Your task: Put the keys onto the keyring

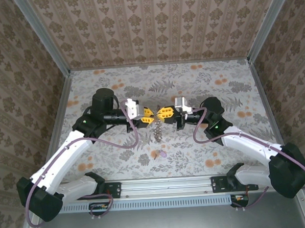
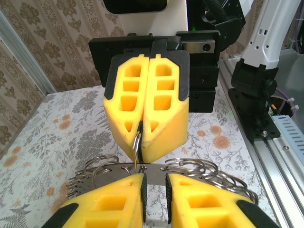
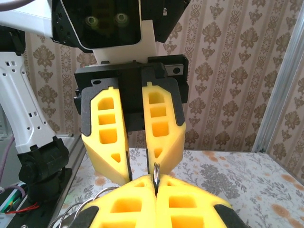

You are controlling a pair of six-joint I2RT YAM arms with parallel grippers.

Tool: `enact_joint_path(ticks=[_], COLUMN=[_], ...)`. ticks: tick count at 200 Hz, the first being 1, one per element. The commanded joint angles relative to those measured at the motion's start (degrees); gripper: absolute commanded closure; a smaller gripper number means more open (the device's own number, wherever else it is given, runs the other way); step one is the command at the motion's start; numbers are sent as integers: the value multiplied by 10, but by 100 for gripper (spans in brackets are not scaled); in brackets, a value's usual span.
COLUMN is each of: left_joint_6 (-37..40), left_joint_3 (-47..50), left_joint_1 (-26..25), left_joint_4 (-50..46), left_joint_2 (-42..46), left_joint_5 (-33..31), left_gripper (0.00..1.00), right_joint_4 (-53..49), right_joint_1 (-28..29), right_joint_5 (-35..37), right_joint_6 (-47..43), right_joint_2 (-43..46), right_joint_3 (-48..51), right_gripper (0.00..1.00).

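Two grippers meet: right gripper pinches keyring; left gripper narrow, grip unclear; keys blurry.

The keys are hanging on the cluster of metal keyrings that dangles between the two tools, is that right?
No. The keys lie loose on the floral table, apart from the cluster of metal keyrings that dangles between the left tool and right tool. The top external view shows it.
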State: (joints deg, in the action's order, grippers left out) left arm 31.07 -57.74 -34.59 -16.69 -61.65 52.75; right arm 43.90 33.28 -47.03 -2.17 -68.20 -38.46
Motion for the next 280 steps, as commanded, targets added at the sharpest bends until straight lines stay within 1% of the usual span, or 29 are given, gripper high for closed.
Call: enact_joint_path(ticks=[1,21,40,59,89,116,130,143,149,171,188,195,197,198,200,210,222,237,260,280], left_joint_6=[12,9,3,-10,-24,-19,-14,-16,-16,-5,-1,1,1,1,4,16,44,75,109,120], left_joint_3=[4,10,19,20,16,12,12,15,15,13,16,18,19,20,20,23,24,21,19,17], left_joint_1=[-4,-3,-2,-2,-4,-9,-13,-16,-16,-16,-17,-17,-17,-17,-17,-18,-20,-23,-30,-33], left_joint_4=[16,22,37,47,61,58,60,68,68,56,54,54,54,54,53,46,24,1,-20,-29], left_joint_2=[9,13,21,22,15,10,13,15,15,12,13,16,18,18,20,26,33,36,34,30], left_joint_5=[11,-10,-27,-22,4,31,38,36,37,34,17,3,-1,-3,-6,-30,-50,-62,-67,-72], left_gripper=[78,75,74,74,74,83,94,96,100,100,100,100,100,100,100,100,100,100,100,100], right_joint_4=[4,-6,-8,-11,-18,-12,-10,-11,-12,-26,-85,-132,-138,-144,-158,-215,-276,-324,-332,-327], right_joint_1=[5,6,7,9,16,20,23,24,25,26,26,26,26,26,25,25,25,25,26,28], right_joint_5=[-19,-24,-29,-36,-40,-34,-33,-36,-36,-30,-9,2,3,7,10,30,50,63,64,65], right_joint_6=[0,-6,-6,-8,-15,-18,-23,-30,-33,-54,-103,-132,-136,-144,-154,-192,-228,-250,-250,-245], right_joint_2=[6,7,7,5,0,-5,-6,-6,-5,1,20,30,34,37,41,57,72,84,87,79], right_joint_3=[-26,-28,-30,-34,-41,-42,-41,-41,-40,-36,-36,-38,-38,-39,-40,-42,-45,-48,-47,-51], right_gripper=[100,100,100,100,100,100,100,100,100,100,88,78,78,75,74,69,67,67,67,67])
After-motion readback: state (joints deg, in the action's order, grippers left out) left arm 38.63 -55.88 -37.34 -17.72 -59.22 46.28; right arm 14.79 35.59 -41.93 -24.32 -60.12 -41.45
